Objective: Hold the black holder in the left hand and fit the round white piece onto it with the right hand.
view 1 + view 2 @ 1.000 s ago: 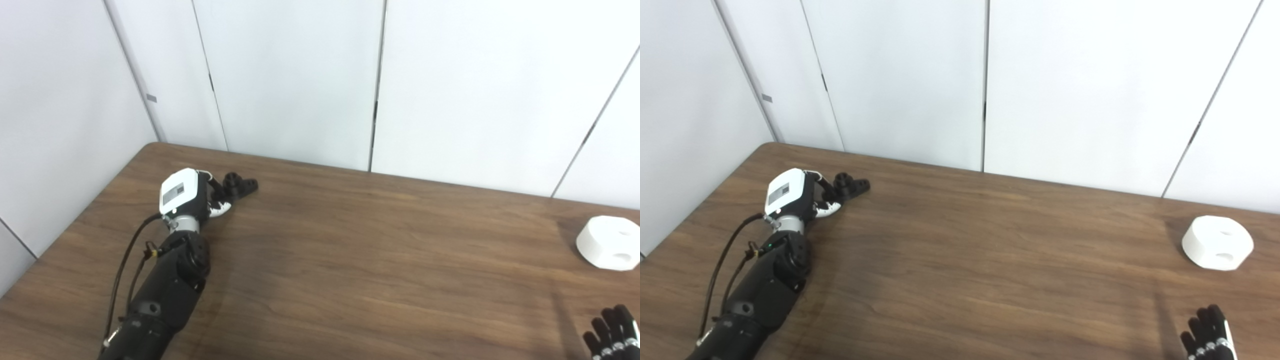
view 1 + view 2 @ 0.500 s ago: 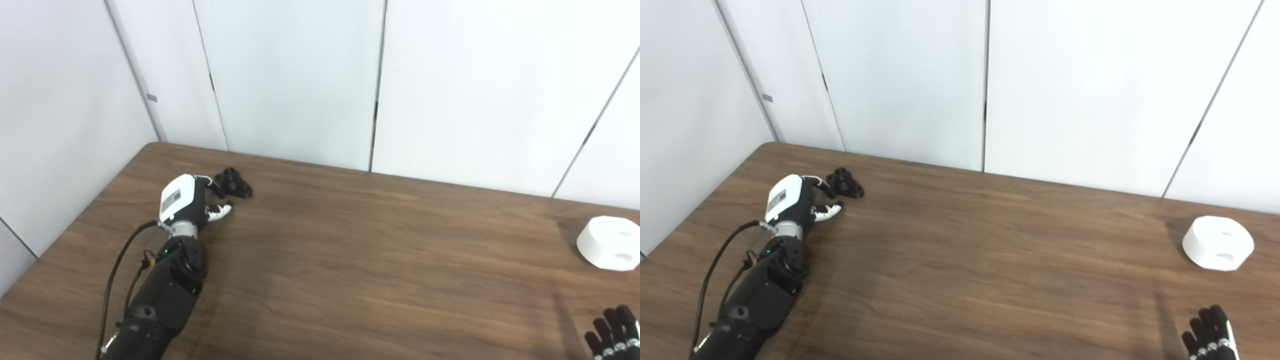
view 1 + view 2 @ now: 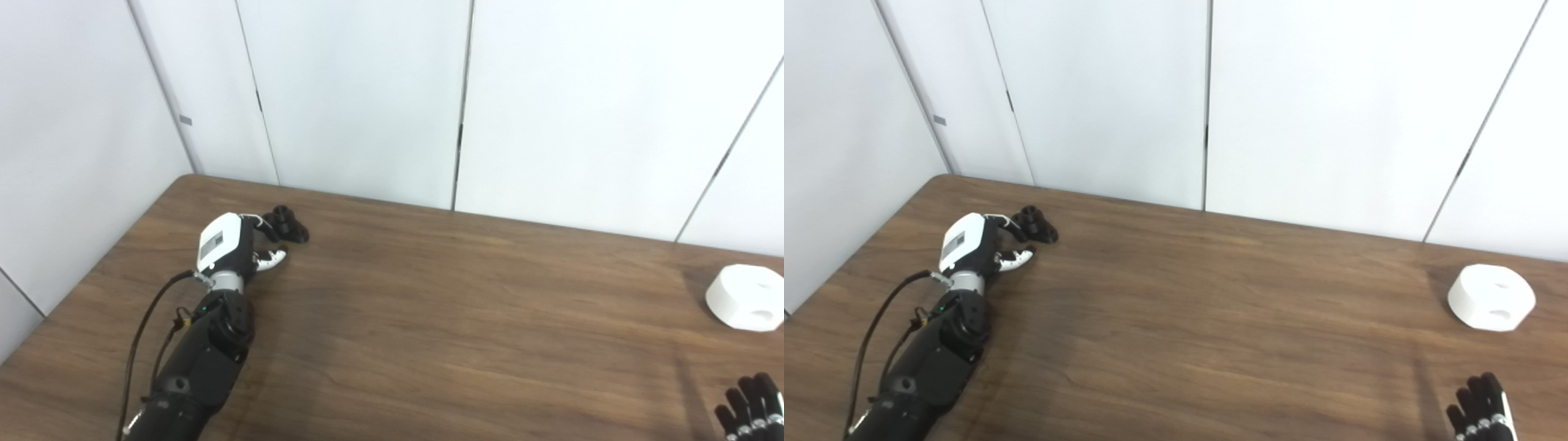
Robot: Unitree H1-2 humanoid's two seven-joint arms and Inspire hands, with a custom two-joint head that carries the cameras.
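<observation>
On the brown wooden bench [image 3: 429, 318] we find the small black plastic holder [image 3: 288, 224] at the far left, just beyond our left hand [image 3: 236, 248], whose fingers reach it. The round white plastic piece [image 3: 744, 297] lies far right, well apart. Our right hand [image 3: 750, 410] sits nearer us, at the bottom right corner.

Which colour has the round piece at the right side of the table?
White round piece, clearest in the right eye view.

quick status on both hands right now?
Left hand: half shut, fingers partly curled beside the black holder on the table, not gripping it.
Right hand: only fingertips show at the bottom edge; it is open. It holds nothing visible; round white piece sits untouched.
</observation>
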